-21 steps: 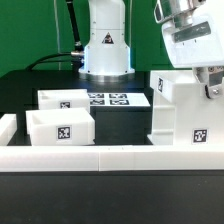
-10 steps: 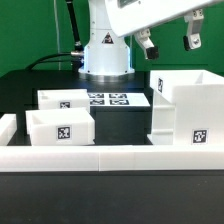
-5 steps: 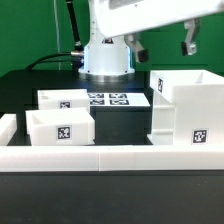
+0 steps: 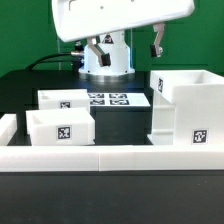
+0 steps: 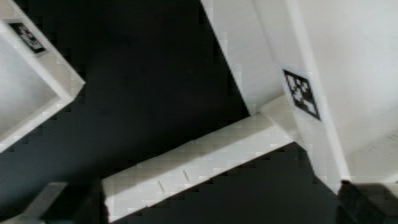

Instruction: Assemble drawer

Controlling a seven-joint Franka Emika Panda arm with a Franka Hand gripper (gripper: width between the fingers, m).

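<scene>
Hanging spread and empty, the jaws sit well above the rim of the drawer shell (image 4: 188, 112).

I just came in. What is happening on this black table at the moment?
The robot arm's two-finger gripper hovers open above the table, holding nothing. The large white boxy plastic shell stands at the exterior view's right. The front small white tray and the rear small white tray sit at the left, apart from the shell and not yet inserted.
</scene>
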